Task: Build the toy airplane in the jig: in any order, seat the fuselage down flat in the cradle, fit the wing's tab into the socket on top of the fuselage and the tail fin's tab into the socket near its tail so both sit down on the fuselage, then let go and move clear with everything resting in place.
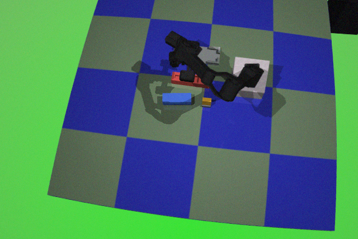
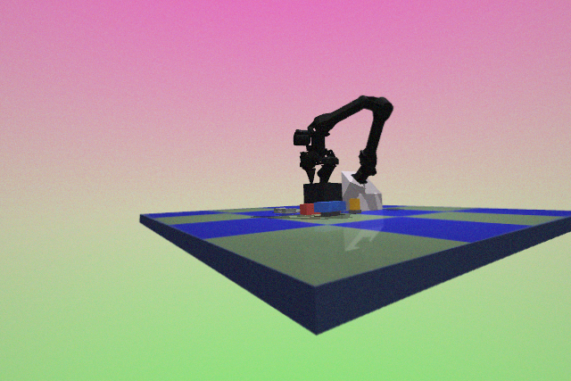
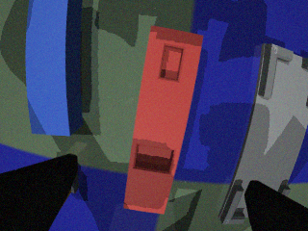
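The red fuselage (image 1: 177, 79) (image 2: 306, 209) (image 3: 161, 115) lies outside the cradle, its two sockets facing up and empty in the wrist view. The grey cradle (image 1: 208, 54) (image 2: 285, 211) (image 3: 289, 87) is empty where it shows; the arm hides part of it in the top view. The blue wing (image 1: 177, 98) (image 2: 329, 206) (image 3: 48, 72) lies on the fuselage's other side, roughly parallel to it. The orange tail fin (image 1: 206, 102) (image 2: 354, 204) stands near one end of the wing. My gripper (image 2: 317, 181) (image 3: 166, 180) is open and empty, pointing down above the fuselage, its fingers spread to either side of it.
The arm rises from a pale base block (image 1: 241, 64) (image 2: 374, 199) and arches over the cradle and fuselage. A black block (image 1: 344, 13) (image 2: 322, 192) stands beyond the checkered board (image 1: 95, 161) (image 2: 267, 247).
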`<state>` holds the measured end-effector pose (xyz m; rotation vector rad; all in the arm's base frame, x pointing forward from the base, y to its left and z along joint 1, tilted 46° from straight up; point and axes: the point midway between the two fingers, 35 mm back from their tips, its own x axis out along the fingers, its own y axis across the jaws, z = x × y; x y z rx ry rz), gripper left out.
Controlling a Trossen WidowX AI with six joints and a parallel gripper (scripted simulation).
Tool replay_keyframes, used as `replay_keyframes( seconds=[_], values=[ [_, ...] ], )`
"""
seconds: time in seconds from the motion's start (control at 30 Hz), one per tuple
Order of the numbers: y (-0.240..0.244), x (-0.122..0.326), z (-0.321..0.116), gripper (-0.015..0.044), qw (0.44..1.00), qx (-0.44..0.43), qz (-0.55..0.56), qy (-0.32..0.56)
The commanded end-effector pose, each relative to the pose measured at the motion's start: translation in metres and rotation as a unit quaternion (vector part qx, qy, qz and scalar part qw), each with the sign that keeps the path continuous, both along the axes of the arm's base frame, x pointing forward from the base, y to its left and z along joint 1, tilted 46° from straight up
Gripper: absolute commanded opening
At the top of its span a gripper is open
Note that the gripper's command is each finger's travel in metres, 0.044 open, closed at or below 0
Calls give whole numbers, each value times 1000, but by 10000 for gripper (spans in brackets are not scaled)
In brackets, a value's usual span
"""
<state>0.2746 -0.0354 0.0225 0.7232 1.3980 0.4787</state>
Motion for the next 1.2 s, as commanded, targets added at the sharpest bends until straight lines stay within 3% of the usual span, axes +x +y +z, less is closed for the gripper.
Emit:
replay_keyframes(
  seconds=[0.0,1.17],
  values=[
    [30,1,-27,440,1000,8,5,10],
    [74,7,-69,440,1000,10,5,10]
  ],
)
